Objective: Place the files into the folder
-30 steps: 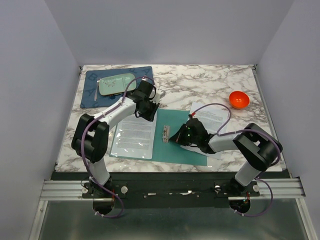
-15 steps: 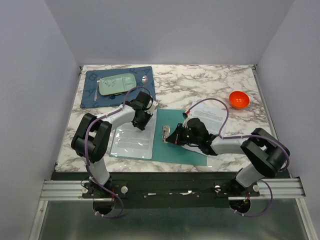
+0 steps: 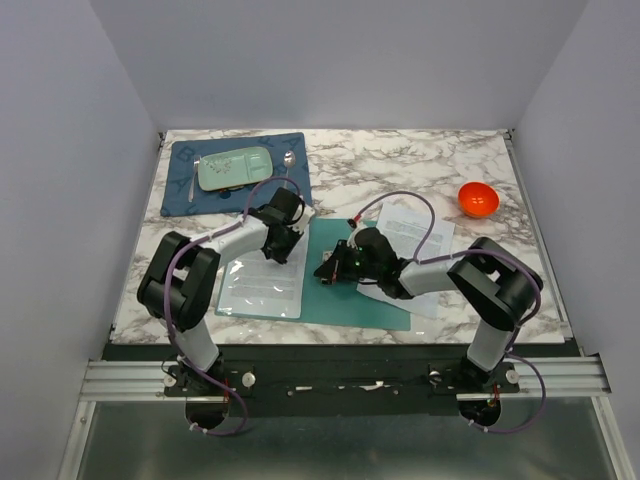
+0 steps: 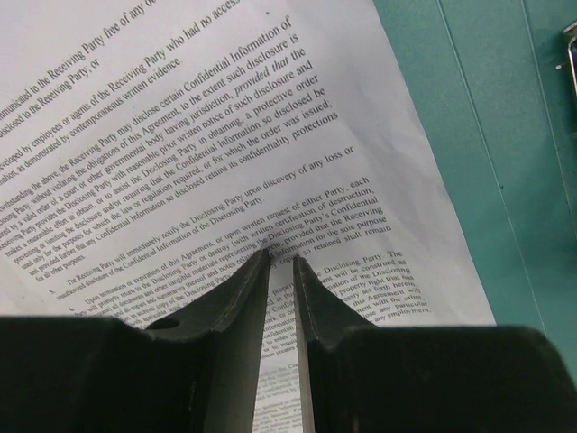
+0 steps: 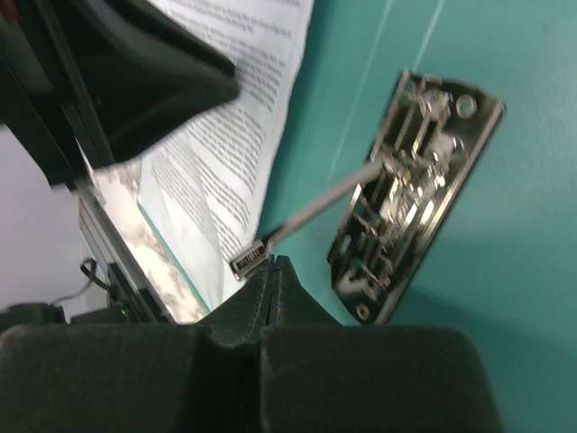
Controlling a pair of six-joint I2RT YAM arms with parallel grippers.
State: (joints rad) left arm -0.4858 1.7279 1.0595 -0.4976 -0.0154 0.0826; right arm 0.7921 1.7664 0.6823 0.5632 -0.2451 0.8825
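The teal folder lies open on the marble table. One of the files lies on its left half, and more printed sheets rest to its right. My left gripper stands tip-down on that sheet's printed text, jaws a narrow gap apart with only paper showing between them. My right gripper is shut and empty, its tip on the teal spine beside the raised lever end of the metal clip.
At the back left a dark blue placemat holds a pale green tray and a spoon. An orange bowl sits at the back right. Walls enclose the table on three sides.
My right gripper has slid left across the folder to the clip. My left gripper has come nearer and lower onto the sheet's printed text.
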